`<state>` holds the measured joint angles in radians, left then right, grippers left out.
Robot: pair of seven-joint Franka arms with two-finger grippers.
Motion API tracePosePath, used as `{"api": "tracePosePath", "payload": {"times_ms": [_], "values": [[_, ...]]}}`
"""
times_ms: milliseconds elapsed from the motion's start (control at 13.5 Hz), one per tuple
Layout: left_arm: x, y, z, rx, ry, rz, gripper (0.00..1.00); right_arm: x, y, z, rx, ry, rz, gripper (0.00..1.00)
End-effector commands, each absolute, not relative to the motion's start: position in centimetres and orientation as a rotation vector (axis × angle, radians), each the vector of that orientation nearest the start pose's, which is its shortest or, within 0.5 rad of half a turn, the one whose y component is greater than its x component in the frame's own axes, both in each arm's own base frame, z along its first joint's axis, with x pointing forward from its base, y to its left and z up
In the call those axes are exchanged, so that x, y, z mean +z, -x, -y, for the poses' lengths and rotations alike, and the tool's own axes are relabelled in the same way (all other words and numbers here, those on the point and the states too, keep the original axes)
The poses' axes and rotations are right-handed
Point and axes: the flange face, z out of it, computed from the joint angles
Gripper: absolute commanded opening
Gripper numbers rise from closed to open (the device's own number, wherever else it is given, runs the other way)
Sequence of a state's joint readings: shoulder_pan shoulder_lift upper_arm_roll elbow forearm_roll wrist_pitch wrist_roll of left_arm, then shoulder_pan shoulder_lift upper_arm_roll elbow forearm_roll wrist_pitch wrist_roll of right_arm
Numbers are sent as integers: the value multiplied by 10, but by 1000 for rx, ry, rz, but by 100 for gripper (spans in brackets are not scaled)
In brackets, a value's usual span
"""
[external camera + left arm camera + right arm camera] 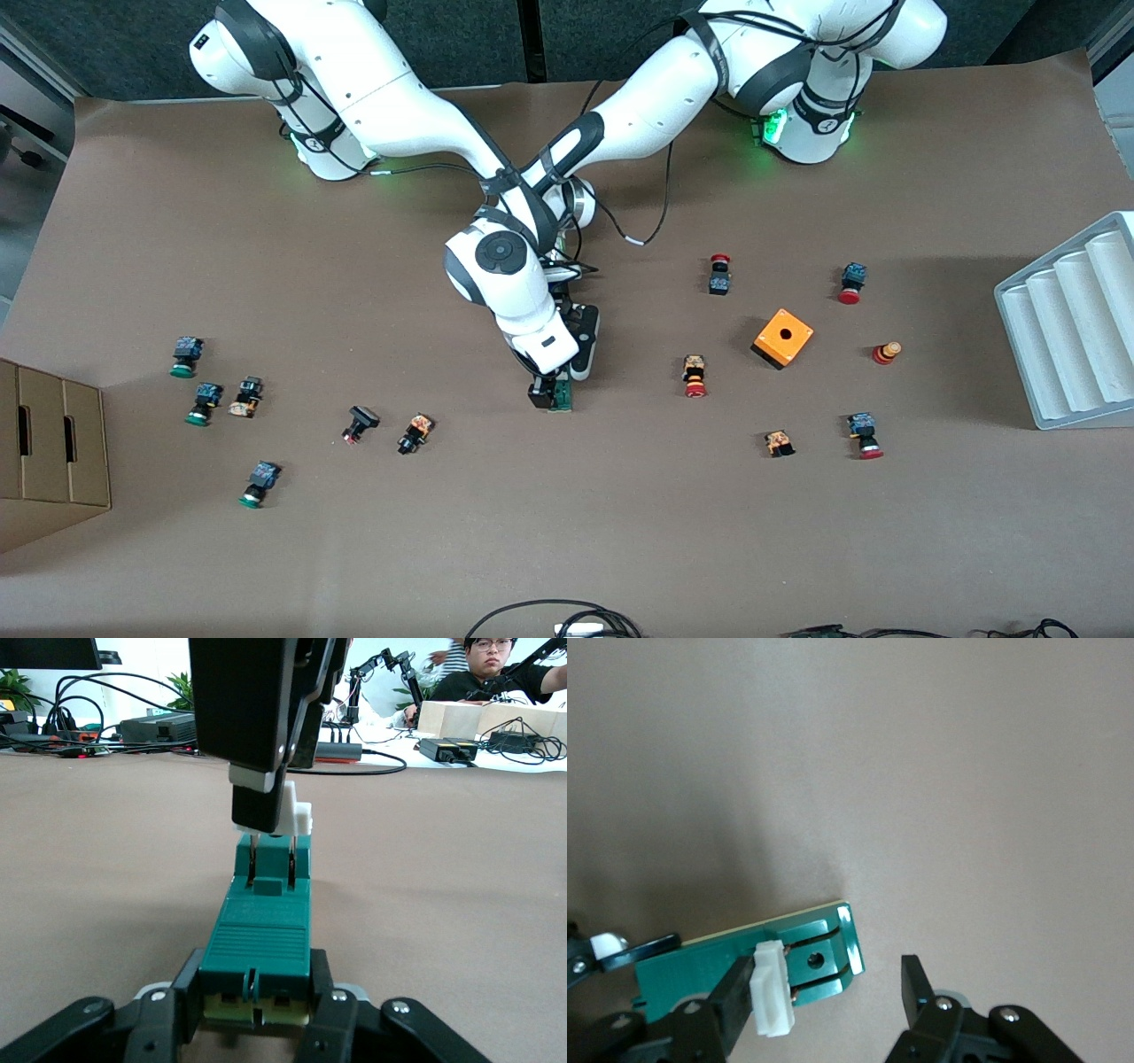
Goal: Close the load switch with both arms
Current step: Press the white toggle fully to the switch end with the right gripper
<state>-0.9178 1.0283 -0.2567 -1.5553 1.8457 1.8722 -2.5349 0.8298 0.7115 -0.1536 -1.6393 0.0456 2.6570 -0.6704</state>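
Load switch (257, 939) clamped between left fingers (168, 1014), right fingers (740, 992) pinched at its white slider (772, 988).

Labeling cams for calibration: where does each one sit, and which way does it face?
Front view: high across the table, facing both arms; right gripper at the load switch.
Left wrist view: low, along the load switch clamped in the left gripper; right gripper at its white slider.
Right wrist view: straight down; own fingers.
All share the switch.
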Motion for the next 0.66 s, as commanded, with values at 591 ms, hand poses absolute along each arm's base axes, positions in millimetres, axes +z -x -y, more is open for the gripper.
{"api": "tracePosePath", "payload": {"times_ms": [591], "values": [[47,-342,572,-1823,2480,180,43,243,-575,-454,-562,2482,1953,74]]}}
